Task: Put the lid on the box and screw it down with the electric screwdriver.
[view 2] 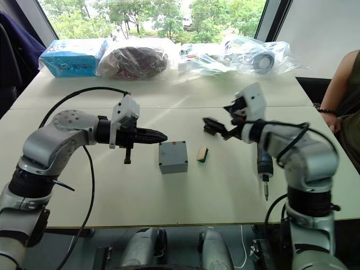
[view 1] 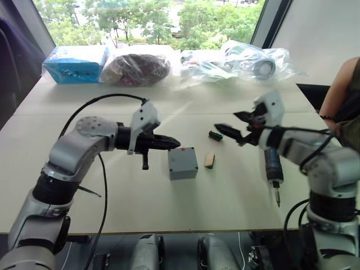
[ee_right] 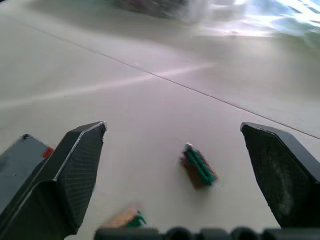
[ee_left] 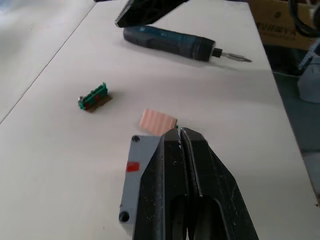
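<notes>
Pale cream laminate covers the wide table (view 1: 112, 197), which runs back to a big window with green trees beyond. A faint seam crosses the tabletop behind the small square grey plastic box (view 1: 183, 163), which sits near the middle with its flat top up and a red dot near its back edge. Whether the lid is already on it I cannot tell. Just right of the box lies a small tan ridged block (view 1: 210, 160), and behind that, a little farther back, a small green-and-brown block (view 1: 215, 135). Well to the right of the box the long dark blue and black electric screwdriver (view 1: 273, 169) lies on the table, its thin metal bit pointing toward the near edge.

The left gripper (view 1: 171, 143) hovers just left of the box and above it, fingers pressed together on nothing. The right gripper (view 1: 233, 125) hangs above the green block, behind and right of the box, fingers spread wide and empty.

Far behind the box, along the window edge, sit a light blue carton (view 1: 76, 63) and several clear plastic bags (view 1: 247, 59). A person's arm (view 1: 340, 95) shows at the right.
</notes>
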Controlling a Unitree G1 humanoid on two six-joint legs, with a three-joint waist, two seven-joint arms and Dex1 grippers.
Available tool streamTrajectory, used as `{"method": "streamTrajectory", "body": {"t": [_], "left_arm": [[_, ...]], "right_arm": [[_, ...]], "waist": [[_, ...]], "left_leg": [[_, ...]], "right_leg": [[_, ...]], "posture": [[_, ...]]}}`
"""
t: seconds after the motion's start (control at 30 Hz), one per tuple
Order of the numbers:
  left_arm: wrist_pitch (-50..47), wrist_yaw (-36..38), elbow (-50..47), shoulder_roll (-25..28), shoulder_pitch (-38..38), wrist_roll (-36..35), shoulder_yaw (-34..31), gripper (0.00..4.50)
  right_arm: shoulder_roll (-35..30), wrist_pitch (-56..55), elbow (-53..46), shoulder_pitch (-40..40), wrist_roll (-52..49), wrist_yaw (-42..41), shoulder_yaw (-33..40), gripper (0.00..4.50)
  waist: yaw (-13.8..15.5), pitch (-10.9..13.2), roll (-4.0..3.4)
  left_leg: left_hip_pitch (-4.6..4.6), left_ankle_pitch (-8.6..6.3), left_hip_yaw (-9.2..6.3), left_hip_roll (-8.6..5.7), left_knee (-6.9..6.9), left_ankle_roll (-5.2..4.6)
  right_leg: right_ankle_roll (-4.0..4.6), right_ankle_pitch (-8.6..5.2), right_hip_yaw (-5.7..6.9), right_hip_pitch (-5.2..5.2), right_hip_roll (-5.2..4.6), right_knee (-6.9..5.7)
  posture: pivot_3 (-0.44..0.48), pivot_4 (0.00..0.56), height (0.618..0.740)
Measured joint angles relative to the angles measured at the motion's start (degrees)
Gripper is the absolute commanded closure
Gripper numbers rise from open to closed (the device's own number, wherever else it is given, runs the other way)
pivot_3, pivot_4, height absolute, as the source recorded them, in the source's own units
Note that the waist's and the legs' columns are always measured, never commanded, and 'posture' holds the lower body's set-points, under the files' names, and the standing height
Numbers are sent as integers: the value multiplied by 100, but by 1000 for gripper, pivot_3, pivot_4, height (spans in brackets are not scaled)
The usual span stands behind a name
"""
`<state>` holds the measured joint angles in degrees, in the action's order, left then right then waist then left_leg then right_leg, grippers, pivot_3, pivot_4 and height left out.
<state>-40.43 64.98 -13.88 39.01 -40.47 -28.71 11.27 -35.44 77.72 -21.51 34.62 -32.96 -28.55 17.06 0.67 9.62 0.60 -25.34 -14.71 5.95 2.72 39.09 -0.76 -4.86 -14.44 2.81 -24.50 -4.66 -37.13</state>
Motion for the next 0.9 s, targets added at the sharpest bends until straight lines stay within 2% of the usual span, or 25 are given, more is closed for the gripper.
{"method": "streamTrajectory", "body": {"t": [0.1,0.2,0.3,0.53,0.67,0.9], "left_arm": [[247,290,-18,-119,-87,56,262,4500],[558,631,-20,-137,-95,146,470,4500],[753,772,0,-228,-119,232,581,4500],[956,650,10,-606,-107,444,775,4500],[944,483,-55,-587,43,452,772,4500],[745,281,-404,-340,361,432,627,4500]], "right_arm": [[-414,1074,420,340,-199,83,315,22],[-1952,1426,1125,35,-723,-92,44,22],[-2639,1439,1539,-214,-1027,-159,-298,22],[-2752,1440,2594,-221,-1459,16,-1135,22],[-2756,1441,2871,47,-1569,-5,-1272,22],[-2639,1442,3223,352,-1268,-265,-1930,22]], "waist": [[-9,1,-4],[40,1,-4],[-39,1,-4],[-129,1,-5],[-128,1,-5],[-100,1,-5]], "left_leg": [[0,0,1,-1,-1,-1],[-6,-4,-1,-5,-4,-8],[5,-10,4,-5,0,-18],[4,-10,6,-4,0,-18],[4,-10,5,-2,0,-18],[1,-10,5,-2,2,-18]], "right_leg": [[0,0,-4,-3,0,-1],[3,-2,1,1,-5,15],[1,0,-28,0,-3,15],[-2,1,-37,-7,2,10],[-2,0,-37,-8,4,9],[-2,0,-37,-8,0,11]], "posture": [[0,150,740],[0,150,740],[0,150,740],[0,150,740],[0,150,740],[0,150,740]]}}
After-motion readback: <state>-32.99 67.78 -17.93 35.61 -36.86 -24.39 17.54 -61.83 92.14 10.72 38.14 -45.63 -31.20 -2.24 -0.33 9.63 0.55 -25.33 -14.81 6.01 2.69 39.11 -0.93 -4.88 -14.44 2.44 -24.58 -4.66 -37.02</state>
